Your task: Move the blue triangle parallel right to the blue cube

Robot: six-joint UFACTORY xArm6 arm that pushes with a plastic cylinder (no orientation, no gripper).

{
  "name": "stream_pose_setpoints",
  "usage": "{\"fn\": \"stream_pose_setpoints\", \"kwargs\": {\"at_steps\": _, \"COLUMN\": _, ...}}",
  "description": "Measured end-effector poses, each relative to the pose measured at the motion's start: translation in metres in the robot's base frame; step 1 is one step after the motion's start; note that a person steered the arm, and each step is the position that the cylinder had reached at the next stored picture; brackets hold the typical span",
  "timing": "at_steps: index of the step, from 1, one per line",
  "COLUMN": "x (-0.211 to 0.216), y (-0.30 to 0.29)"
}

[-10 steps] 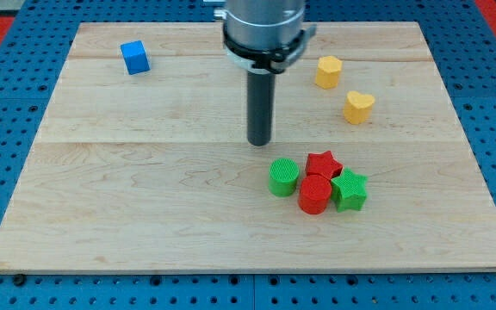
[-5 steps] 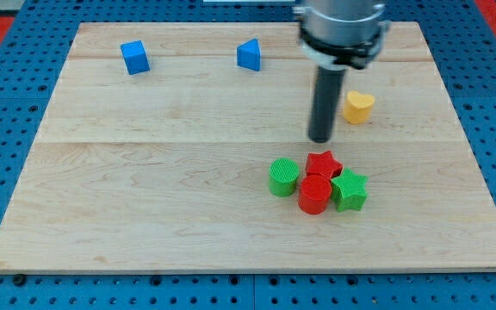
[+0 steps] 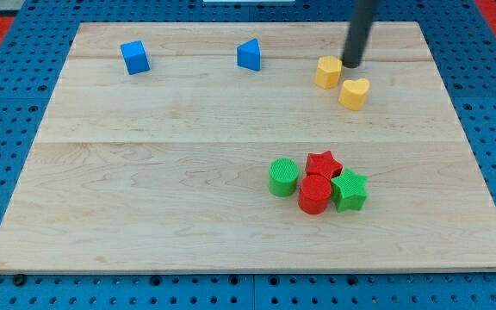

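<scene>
The blue triangle sits near the view's top, midway between left and right. The blue cube sits at the top left, about level with the triangle. My tip is at the view's upper right, well to the right of the triangle, just above the two yellow blocks. It touches neither blue block.
A yellow block and a yellow heart lie just below my tip. A cluster of a green cylinder, red star, red cylinder and green star sits lower right of the middle on the wooden board.
My rod moved right and toward the view's top, uncovering the blue triangle and the yellow block. The yellow heart has shifted slightly up and left.
</scene>
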State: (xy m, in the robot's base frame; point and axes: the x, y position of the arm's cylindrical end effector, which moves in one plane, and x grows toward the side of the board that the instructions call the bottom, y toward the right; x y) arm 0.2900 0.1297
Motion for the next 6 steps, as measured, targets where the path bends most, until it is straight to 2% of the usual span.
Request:
{"fn": "stream_pose_setpoints", "kwargs": {"at_steps": 1, "x": -0.008, "y": -0.058}}
{"fn": "stream_pose_setpoints", "kwargs": {"at_steps": 2, "x": -0.049, "y": -0.082}}
{"fn": "stream_pose_setpoints", "kwargs": {"at_steps": 3, "x": -0.047, "y": -0.122}}
{"fn": "stream_pose_setpoints", "kwargs": {"at_steps": 6, "x": -0.037, "y": -0.124}}
